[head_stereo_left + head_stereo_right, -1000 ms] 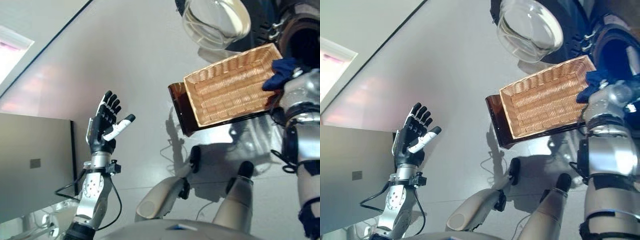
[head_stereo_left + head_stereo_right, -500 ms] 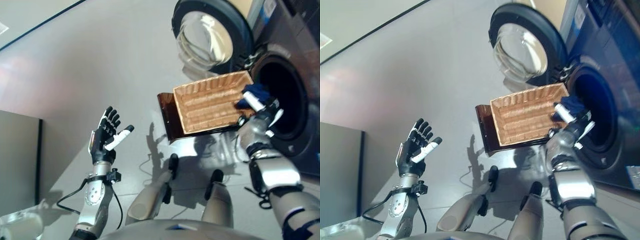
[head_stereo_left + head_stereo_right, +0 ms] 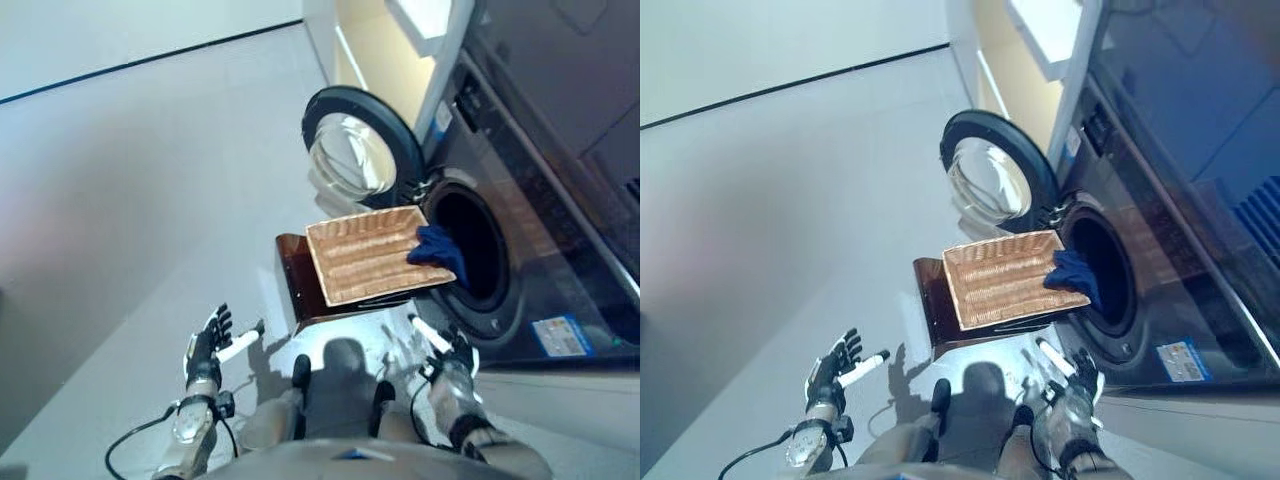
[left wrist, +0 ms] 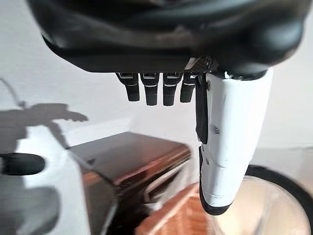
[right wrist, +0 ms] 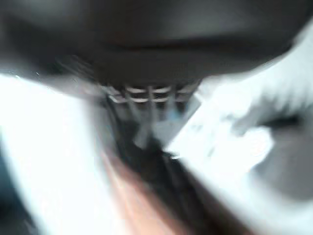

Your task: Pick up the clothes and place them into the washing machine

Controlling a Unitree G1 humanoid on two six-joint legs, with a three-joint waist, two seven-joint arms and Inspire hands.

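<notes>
A dark blue cloth (image 3: 437, 252) lies over the far right end of the wicker basket (image 3: 355, 262), hanging against the mouth of the washing machine's drum (image 3: 487, 243). No hand touches it. My right hand (image 3: 452, 352) is low and near me, below the basket, open and empty with its white thumb sticking out. On the other side my left hand (image 3: 208, 346) is raised over the floor, also open and empty; its wrist view shows straight fingers (image 4: 156, 90) and the white thumb (image 4: 230, 142). The right wrist view is too smeared to read.
The basket rests on a brown glossy stand (image 3: 294, 288) in front of the washing machine (image 3: 540, 200). The round glass door (image 3: 356, 152) is swung open to the left of the drum. Bare grey floor (image 3: 140, 200) spreads out to the left.
The camera has moved, so the whole scene looks farther away. My right hand has let go of the blue cloth and dropped back toward me; the cloth stays at the basket's end by the drum.
</notes>
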